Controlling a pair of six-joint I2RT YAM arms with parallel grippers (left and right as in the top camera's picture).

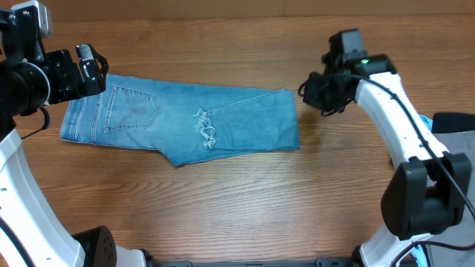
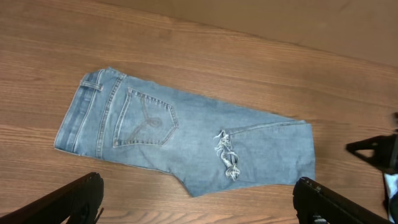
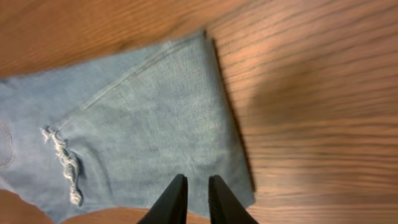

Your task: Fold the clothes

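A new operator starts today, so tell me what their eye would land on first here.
The light blue jeans lie folded left of centre on the wooden table, back pocket up and a frayed hem across the middle. The left gripper hangs wide open by the waistband end; the right gripper, jaws nearly together and empty, sits by the folded end.

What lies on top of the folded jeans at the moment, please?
Only their own folded-over leg, its frayed hem lying mid-cloth on the jeans. The layers beneath that flap are covered, so unseen.
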